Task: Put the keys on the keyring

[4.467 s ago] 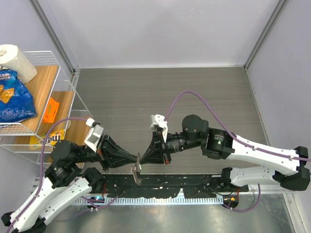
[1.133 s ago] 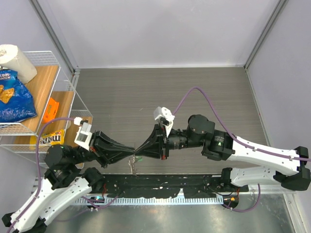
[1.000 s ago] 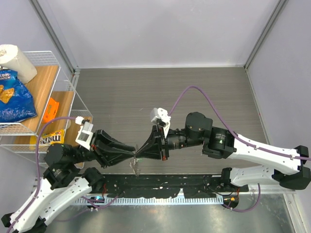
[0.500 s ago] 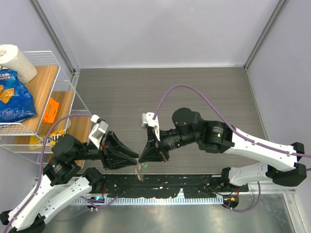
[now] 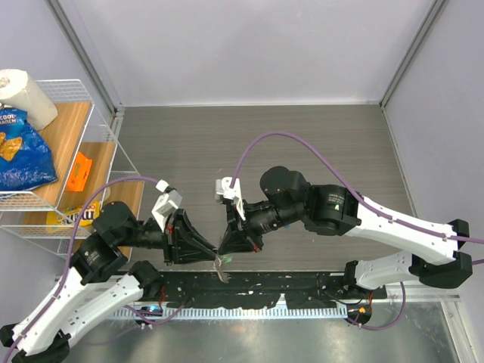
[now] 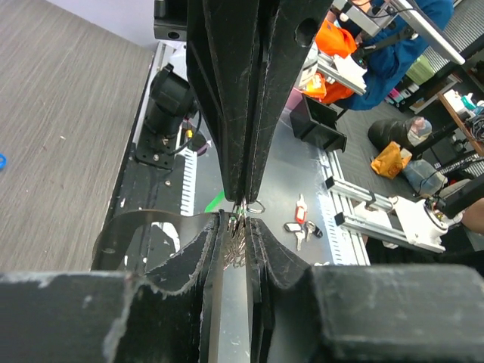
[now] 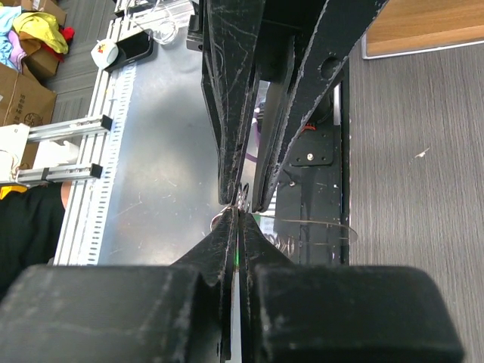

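Right gripper [image 7: 237, 215]: jaws fully closed, pads flush. A green sliver shows in the seam, so it's probably pinching the green key [image 6: 215, 203] by the blade. That's a judgement, since the blade itself is hidden.

Left gripper [image 6: 236, 224]: jaws a narrow slot apart, clamped on a tangle of silver metal. That reads as a grip on the keyring [image 6: 255, 206], whose small loop pokes out just beside the right tips.

The two tip pairs meet nose to nose, touching or nearly so. They sit in the air just on the table side of the base rail [image 5: 257, 287], toward its left half. A short cluster [image 5: 221, 268] hangs from the meeting point toward the rail, too small to tell chain from key.

Blue key: not identifiable. A blue scrap [image 6: 2, 161] lies on the table well away from the rail, but it's cropped, so can't confirm.

Risks:
- No view shows the ring's split. The key tip may ride along the wire instead of entering, and pushing on would twist the ring in the left pads.
- The blade grip is thin, so side load while threading could pivot or pop the key. A drop near the rail means a poor pickup.
- The tips crowd each other. A small misalignment gives finger-on-finger contact and knocks the ring loose.
- The hanging cluster can swing and drag the ring off axis.
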You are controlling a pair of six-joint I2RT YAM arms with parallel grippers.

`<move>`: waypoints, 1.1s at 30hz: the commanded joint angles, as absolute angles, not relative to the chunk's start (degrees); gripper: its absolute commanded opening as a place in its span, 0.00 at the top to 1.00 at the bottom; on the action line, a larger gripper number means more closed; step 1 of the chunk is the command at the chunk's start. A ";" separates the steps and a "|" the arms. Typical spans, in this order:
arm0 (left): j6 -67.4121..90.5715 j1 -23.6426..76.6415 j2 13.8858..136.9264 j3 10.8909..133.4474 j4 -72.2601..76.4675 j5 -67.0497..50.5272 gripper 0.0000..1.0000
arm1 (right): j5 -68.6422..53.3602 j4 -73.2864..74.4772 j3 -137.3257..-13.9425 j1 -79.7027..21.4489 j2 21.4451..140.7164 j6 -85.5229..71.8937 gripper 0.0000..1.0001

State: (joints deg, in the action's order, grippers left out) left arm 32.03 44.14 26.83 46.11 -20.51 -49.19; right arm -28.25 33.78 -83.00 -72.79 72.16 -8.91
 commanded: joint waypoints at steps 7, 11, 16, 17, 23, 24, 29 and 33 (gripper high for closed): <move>30.24 44.12 28.12 48.08 -22.50 -50.54 0.79 | -29.79 34.10 -86.66 -73.12 73.39 -7.47 0.95; 29.62 44.12 28.47 48.69 -23.81 -50.54 0.78 | -29.53 35.59 -87.19 -73.21 74.09 -7.12 0.95; 28.39 44.12 29.44 49.04 -25.57 -50.89 0.78 | -29.62 35.68 -87.54 -73.30 74.44 -6.86 0.95; 28.39 44.12 29.62 49.04 -25.75 -51.15 0.79 | -29.71 35.68 -87.71 -73.47 74.44 -6.77 0.95; 27.42 44.12 30.32 49.48 -27.07 -51.59 0.89 | -29.88 35.95 -88.07 -73.65 74.88 -6.42 0.94; 27.25 44.12 30.41 49.40 -26.98 -51.77 0.96 | -30.06 35.95 -88.15 -73.65 74.88 -6.50 0.95; 26.46 44.12 29.71 49.22 -26.54 -51.07 1.00 | -30.58 35.77 -87.89 -73.65 74.97 -6.33 0.95; 26.71 44.12 27.69 48.43 -24.53 -48.96 1.00 | -30.94 32.88 -85.96 -73.74 72.61 -7.20 0.91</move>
State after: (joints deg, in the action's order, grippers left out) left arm 27.11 44.14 29.41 47.68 -26.59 -50.76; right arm -28.69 38.26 -84.99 -73.08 75.31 -7.25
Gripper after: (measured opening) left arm 0.035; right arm 0.062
